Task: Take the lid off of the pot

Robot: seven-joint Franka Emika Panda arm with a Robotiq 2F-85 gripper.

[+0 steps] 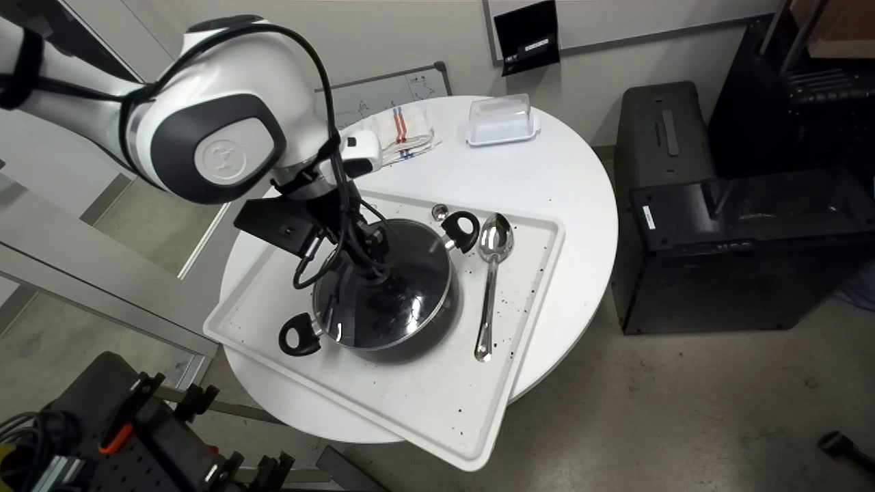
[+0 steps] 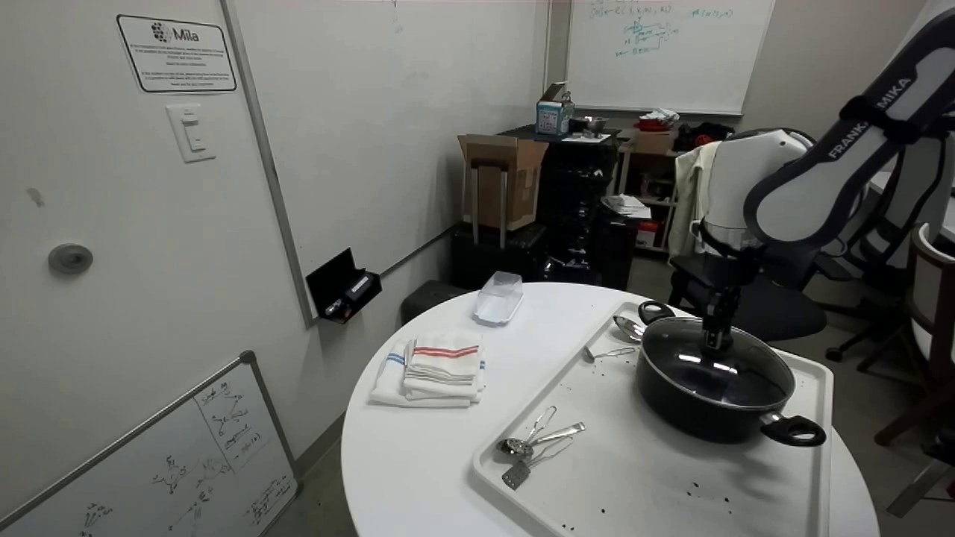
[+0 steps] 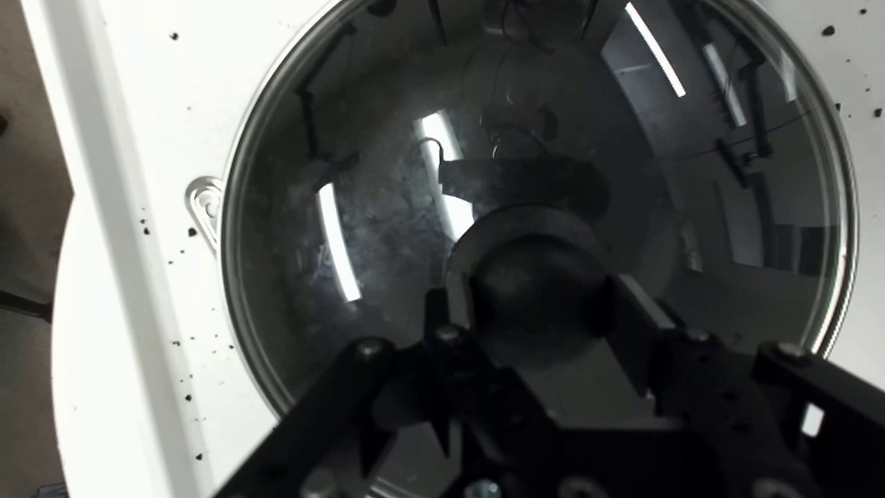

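Note:
The lid, a see-through glass disc with a metal rim, sits level on the black pot in both exterior views (lid (image 1: pixel 403 307), (image 2: pixel 746 380); pot (image 1: pixel 427 345), (image 2: pixel 686 410)). The pot's two looped black handles stick out at opposite sides. My gripper (image 1: pixel 376 272) points down at the lid's middle; it also shows in an exterior view (image 2: pixel 716 343). In the wrist view the lid (image 3: pixel 387 207) fills most of the picture. My gripper (image 3: pixel 543 297) has a finger on each side of the dark knob (image 3: pixel 536 270), both touching it. The pot's inside looks dark through the glass.
The pot stands on a white tray (image 1: pixel 410 396) on a round white table (image 1: pixel 574 205). A large metal spoon (image 1: pixel 491 273) lies beside the pot. Small utensils (image 2: pixel 530 447) lie at a tray corner. Folded towels (image 2: pixel 444 373) and a clear-lidded dish (image 2: pixel 498 298) stand beyond the tray.

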